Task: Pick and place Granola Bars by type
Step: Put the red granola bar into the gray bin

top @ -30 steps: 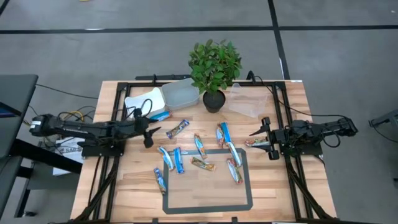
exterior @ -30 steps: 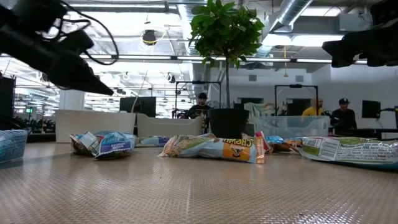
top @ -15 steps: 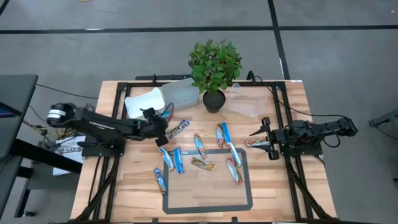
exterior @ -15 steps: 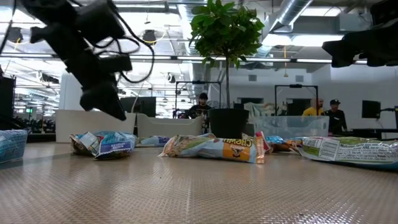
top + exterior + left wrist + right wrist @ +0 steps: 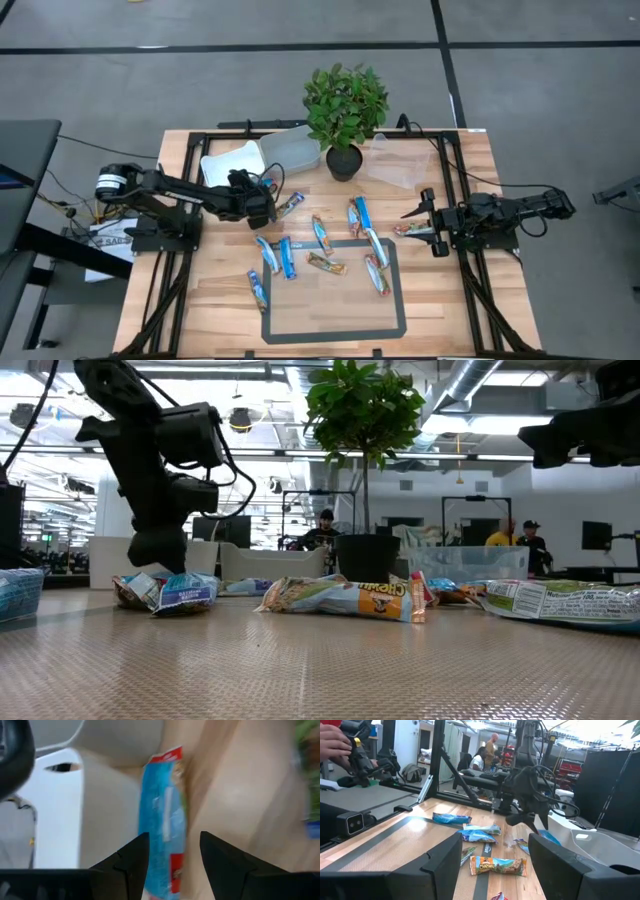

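Several slim wrapped granola bars lie flat on the wooden table (image 5: 440, 290), blue-and-white ones (image 5: 288, 257) and brown-gold ones (image 5: 326, 264). My left gripper (image 5: 264, 203) is open and points down over a blue bar with red ends (image 5: 162, 820) that lies beside a white tub (image 5: 232, 163). Its two fingers stand on either side of that bar. In the low view this gripper (image 5: 160, 552) hangs close above the table. My right gripper (image 5: 421, 213) waits open at the table's right side, next to an orange bar (image 5: 409, 229).
A potted plant (image 5: 345, 105) stands at the far middle, with a grey clear tub (image 5: 290, 150) to its left and a clear tub (image 5: 400, 160) to its right. A black taped rectangle (image 5: 335, 335) marks the near middle. People show in the room behind.
My left arm has reached from the table's left edge toward the middle. Its gripper has turned to point down and has come lower, beside the white tub. The bars and my right arm have stayed where they were.
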You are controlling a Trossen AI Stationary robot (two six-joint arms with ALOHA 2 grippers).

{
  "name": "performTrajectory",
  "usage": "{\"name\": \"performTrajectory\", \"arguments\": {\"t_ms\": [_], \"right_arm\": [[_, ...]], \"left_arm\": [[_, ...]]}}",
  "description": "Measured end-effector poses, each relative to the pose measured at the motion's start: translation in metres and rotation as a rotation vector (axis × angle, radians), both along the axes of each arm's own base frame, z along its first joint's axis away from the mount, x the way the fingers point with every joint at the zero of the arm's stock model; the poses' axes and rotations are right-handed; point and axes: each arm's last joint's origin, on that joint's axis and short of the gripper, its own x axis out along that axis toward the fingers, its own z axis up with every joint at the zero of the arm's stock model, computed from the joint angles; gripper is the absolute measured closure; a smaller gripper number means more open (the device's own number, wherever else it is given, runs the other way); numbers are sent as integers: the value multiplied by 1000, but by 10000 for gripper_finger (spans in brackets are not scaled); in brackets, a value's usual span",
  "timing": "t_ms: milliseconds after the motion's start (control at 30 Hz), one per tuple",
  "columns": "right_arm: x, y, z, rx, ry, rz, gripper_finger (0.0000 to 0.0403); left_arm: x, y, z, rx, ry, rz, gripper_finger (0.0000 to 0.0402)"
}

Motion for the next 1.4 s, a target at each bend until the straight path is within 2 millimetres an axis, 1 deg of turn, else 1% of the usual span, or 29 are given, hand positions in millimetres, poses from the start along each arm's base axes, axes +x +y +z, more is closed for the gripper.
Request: {"name": "performTrajectory", "arguments": {"t_ms": [367,600,1067,1133,1200,1400], "right_arm": [[0,0,0,0,1,0,179],[0,0,0,0,0,0,179],[0,0,0,0,0,0,179],[0,0,0,0,0,0,179],[0,0,0,0,0,0,179],[0,0,0,0,0,0,179]], "left_arm": [[-8,11,-2,-18,65,55,233],[-17,15,-11,-38,88,75,233],[-24,14,-22,-52,57,71,234],[-24,14,-23,-56,57,69,244],[-24,13,-23,-60,58,62,264],[-22,12,-23,-61,56,40,348]]}}
